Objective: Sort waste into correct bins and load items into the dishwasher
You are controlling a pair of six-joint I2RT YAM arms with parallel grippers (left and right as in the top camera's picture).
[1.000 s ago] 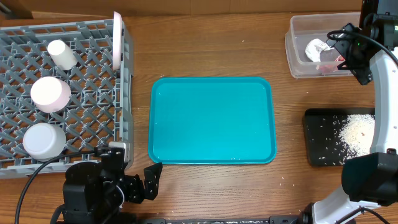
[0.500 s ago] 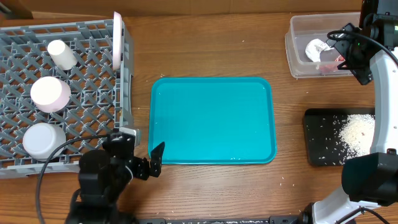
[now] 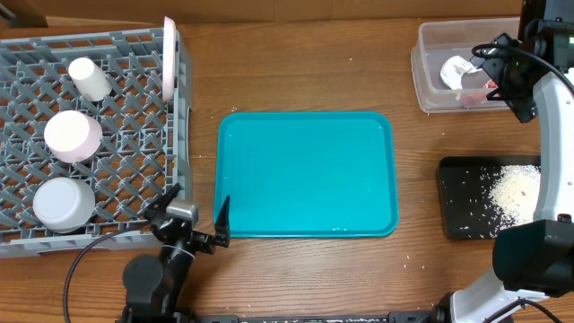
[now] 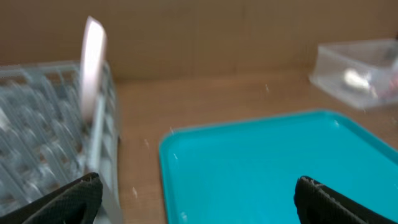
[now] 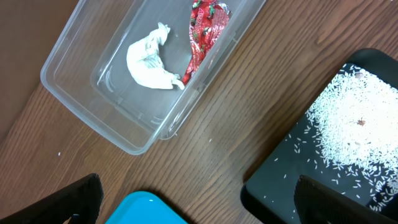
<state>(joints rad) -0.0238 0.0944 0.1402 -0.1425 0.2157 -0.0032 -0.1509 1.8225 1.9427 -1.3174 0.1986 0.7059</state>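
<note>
Progress looks close to done, judging from the layout. Left gripper [image 3: 195,215] is raised above the table, between the dish rack [image 3: 184,117] and the near-left corner of the teal tray [image 3: 305,118]. It is angled out toward the tray, fingers spread wide, nothing between them. The tray surface is bare, so I see nothing left to pick.

Rack is loaded: three white cups, mouth down as far as I can tell ( [image 3: 63,203], [image 3: 72,135], [image 3: 89,78]), plus a pink plate [image 3: 169,54] on edge against the rack's right wall.

Right side: black tray [image 3: 459,197] holds the rice [image 3: 516,188], with a few stray grains on the table beside it. Farther back, the clear bin [image 3: 429,99] holds a crumpled white tissue [image 5: 151,62] and a red wrapper [image 5: 202,31], lying just beside each other.

Right gripper [image 5: 202,202] hangs above the clear bin, camera looking straight down, fingers wide apart and empty.

Likely remaining: stray grains, otherwise park both arms.
</note>
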